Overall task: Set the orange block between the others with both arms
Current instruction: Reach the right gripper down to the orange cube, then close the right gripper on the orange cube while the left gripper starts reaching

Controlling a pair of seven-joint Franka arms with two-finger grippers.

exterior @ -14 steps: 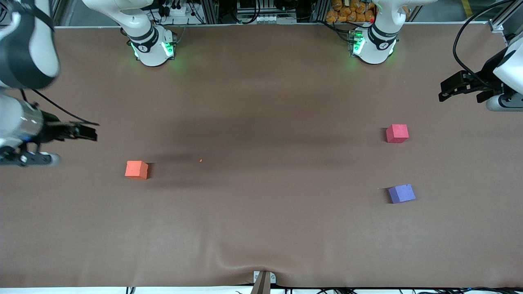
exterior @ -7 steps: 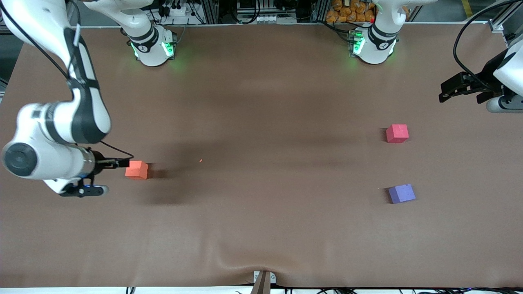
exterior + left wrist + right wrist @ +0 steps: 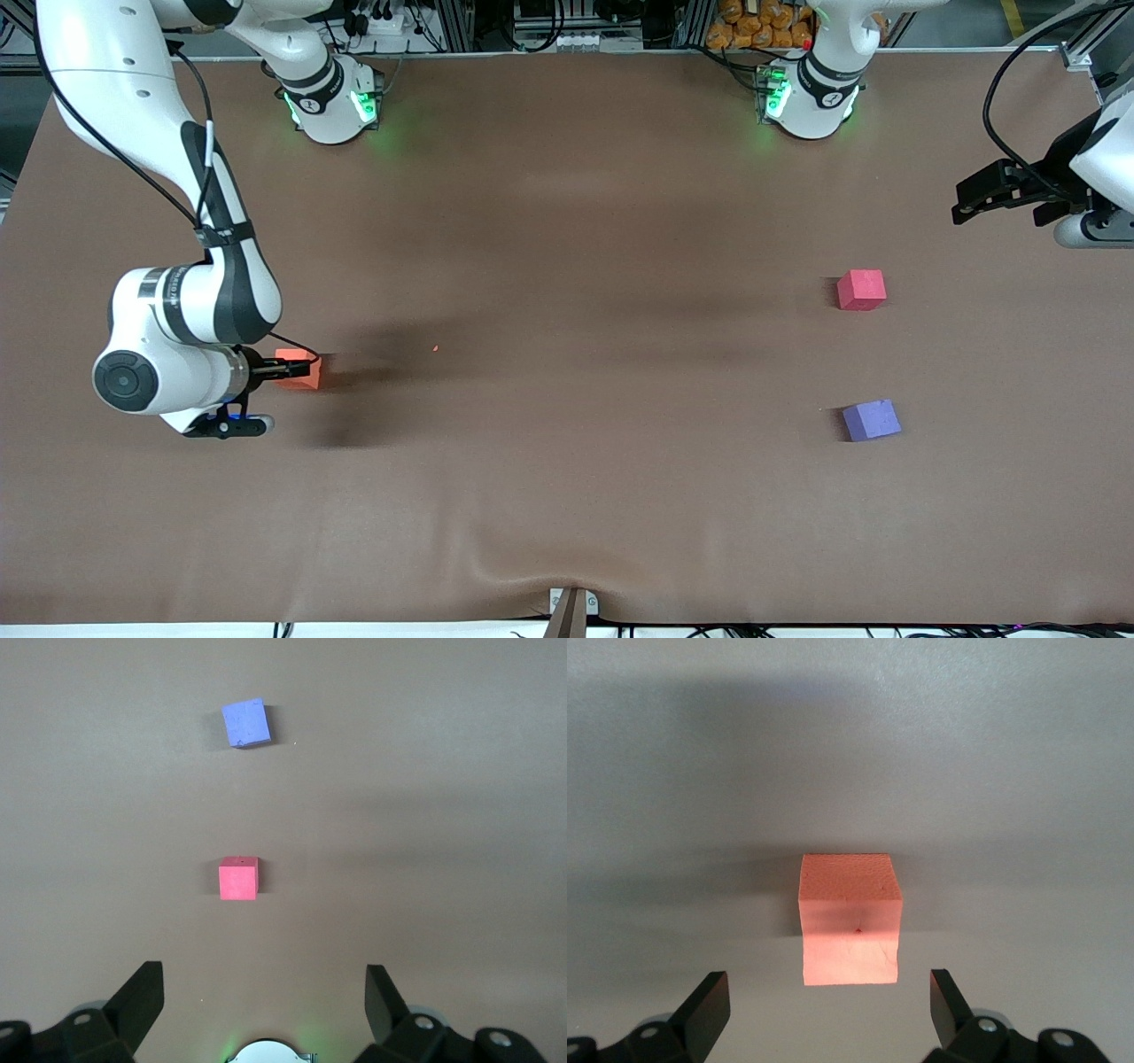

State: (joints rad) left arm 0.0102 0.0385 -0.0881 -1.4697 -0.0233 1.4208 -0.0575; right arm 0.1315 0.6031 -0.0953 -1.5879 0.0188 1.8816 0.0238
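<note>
The orange block (image 3: 301,356) lies toward the right arm's end of the table. My right gripper (image 3: 299,372) hovers over it, open. In the right wrist view the orange block (image 3: 850,917) sits just ahead of the right gripper (image 3: 828,1010), with the fingers spread wider than the cube and nothing held. The red-pink cube (image 3: 861,290) and the purple cube (image 3: 872,420) lie apart toward the left arm's end, the purple one nearer the front camera. My left gripper (image 3: 966,202) waits open and empty at that end. The left wrist view shows the red-pink cube (image 3: 238,878) and the purple cube (image 3: 245,723) ahead of the left gripper (image 3: 264,1001).
The brown table cloth has a raised fold (image 3: 567,576) at the edge nearest the front camera, above a small bracket (image 3: 572,606). A tiny orange speck (image 3: 435,348) lies beside the orange block. The green-lit arm bases (image 3: 332,102) (image 3: 811,97) stand along the table's back edge.
My right arm has swung in from the table's end and brought its open gripper over the orange block. The left arm and all three cubes have stayed still.
</note>
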